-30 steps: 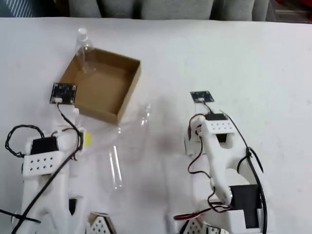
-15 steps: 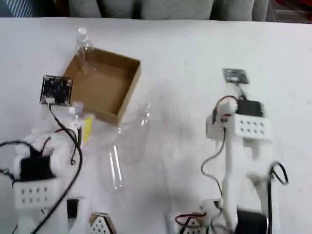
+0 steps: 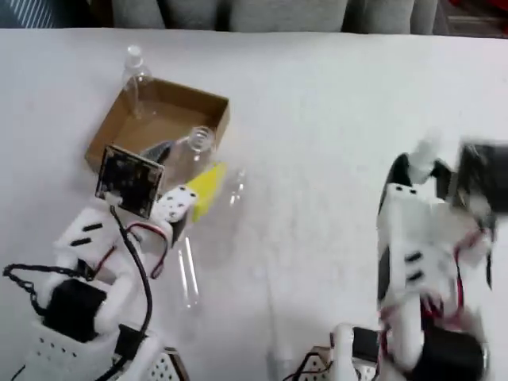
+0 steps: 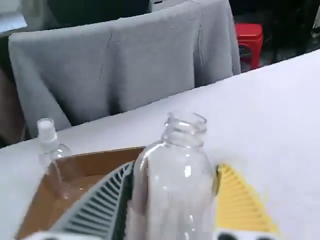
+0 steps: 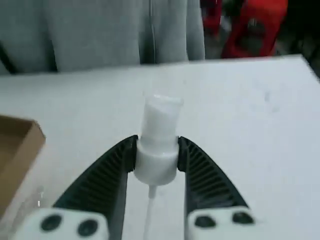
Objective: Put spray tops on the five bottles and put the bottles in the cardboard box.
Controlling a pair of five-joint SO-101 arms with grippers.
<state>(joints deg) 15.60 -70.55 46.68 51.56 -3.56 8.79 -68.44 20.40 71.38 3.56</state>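
My left gripper (image 4: 175, 172) is shut on a clear uncapped bottle (image 4: 172, 185), held upright between its grey and yellow fingers (image 4: 240, 202). In the high view this bottle (image 3: 197, 145) hangs at the near right side of the cardboard box (image 3: 208, 111). A bottle with a white spray top (image 3: 136, 73) stands in the box's far left corner (image 4: 50, 145). My right gripper (image 5: 157, 145) is shut on a white spray top (image 5: 159, 137), raised above the table's right side (image 3: 425, 152).
Two more clear bottles lie on the white table, one just right of the box (image 3: 235, 187) and one nearer the front (image 3: 187, 274). Grey chairs (image 4: 125, 65) stand behind the table's far edge. The box's corner (image 5: 17, 145) sits far from the right gripper.
The left arm has swung up and toward the box with a bottle now upright in its gripper. The right arm has moved far to the right and lifted, a spray top showing in its gripper.
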